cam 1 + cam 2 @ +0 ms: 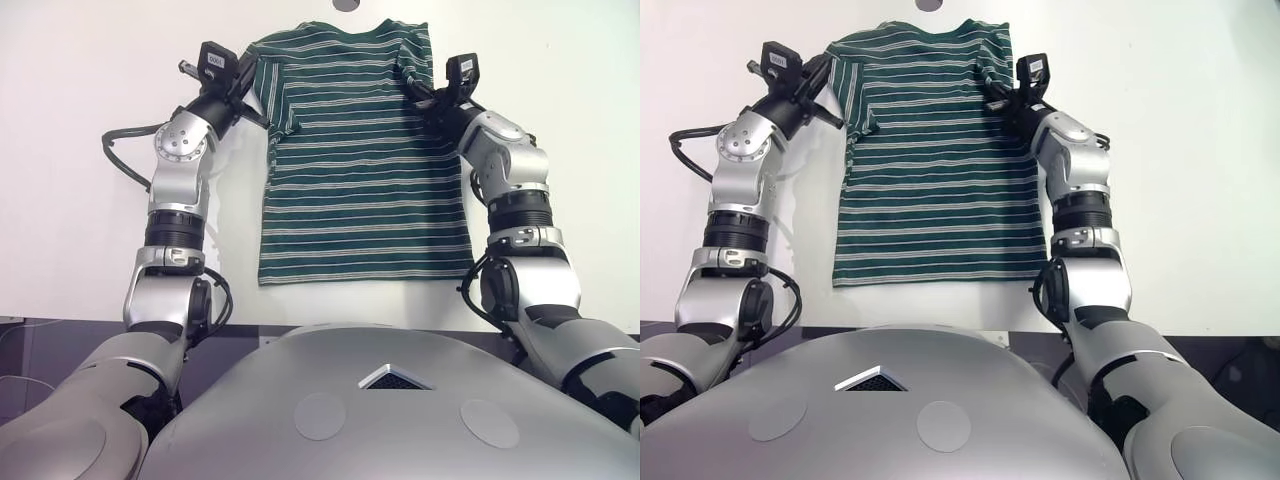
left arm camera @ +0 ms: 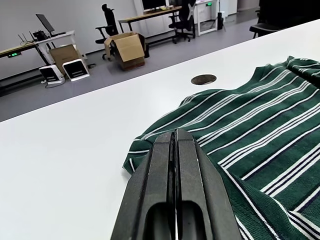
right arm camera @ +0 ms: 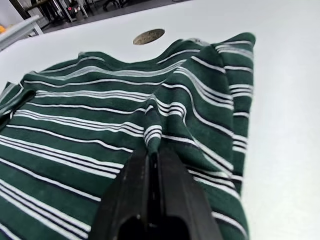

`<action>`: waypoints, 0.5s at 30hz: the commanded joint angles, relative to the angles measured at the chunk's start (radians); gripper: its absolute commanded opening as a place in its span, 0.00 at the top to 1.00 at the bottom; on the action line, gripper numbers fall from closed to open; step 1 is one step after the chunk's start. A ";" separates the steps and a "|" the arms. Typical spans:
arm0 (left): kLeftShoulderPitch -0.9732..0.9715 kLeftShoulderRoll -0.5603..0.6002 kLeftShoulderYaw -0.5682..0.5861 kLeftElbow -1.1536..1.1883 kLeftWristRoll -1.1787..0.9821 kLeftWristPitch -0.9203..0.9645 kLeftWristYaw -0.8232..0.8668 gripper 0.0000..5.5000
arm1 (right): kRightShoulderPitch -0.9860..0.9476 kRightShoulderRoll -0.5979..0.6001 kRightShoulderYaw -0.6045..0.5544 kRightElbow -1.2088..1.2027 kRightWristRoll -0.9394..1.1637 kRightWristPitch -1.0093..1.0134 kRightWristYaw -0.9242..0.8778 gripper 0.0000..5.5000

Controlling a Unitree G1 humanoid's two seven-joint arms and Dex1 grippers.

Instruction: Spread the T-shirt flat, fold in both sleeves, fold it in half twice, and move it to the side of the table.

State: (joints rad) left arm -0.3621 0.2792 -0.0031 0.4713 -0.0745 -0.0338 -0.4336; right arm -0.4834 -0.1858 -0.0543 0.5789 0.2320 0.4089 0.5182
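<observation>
Your left claw [image 2: 175, 135] and right claw [image 3: 152, 151] clamp the shirt [image 1: 365, 180], its sleeves [image 1: 414, 62] seemingly folded in; both halvings and the move await you.

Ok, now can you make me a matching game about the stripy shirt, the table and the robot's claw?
Things:
1. T-shirt
2. table
3. round hole
4. right claw

Descriptions:
A. plain white
B. shut, pinching striped cloth
C. green with white stripes
D. in the tabletop, just past the collar

Pairs: 1-C, 2-A, 3-D, 4-B
</observation>
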 commanded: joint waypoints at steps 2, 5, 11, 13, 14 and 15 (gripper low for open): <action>0.042 0.010 -0.008 -0.025 0.019 -0.007 0.002 1.00 | 0.064 -0.029 0.042 -0.208 0.028 0.113 0.052 0.79; 0.089 0.048 -0.033 -0.101 0.054 -0.028 -0.020 1.00 | 0.199 -0.143 0.072 -0.484 0.069 0.230 0.148 0.69; 0.298 0.351 -0.143 -0.501 0.130 -0.231 -0.330 0.96 | 0.543 -0.510 0.061 -0.811 -0.100 -0.073 0.314 0.52; 0.361 0.468 -0.141 -0.536 0.133 -0.292 -0.430 0.91 | 0.627 -0.615 0.064 -0.815 -0.180 -0.274 0.368 0.46; 0.381 0.515 -0.154 -0.524 0.145 -0.339 -0.471 0.87 | 0.664 -0.660 0.067 -0.804 -0.213 -0.372 0.392 0.41; 0.400 0.558 -0.170 -0.505 0.159 -0.386 -0.509 0.85 | 0.694 -0.700 0.077 -0.783 -0.247 -0.480 0.415 0.39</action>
State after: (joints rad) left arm 0.0087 0.7600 -0.1445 -0.0505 0.0521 -0.3507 -0.8750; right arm 0.1702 -0.8112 0.0079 -0.2167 0.0412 0.0870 0.8924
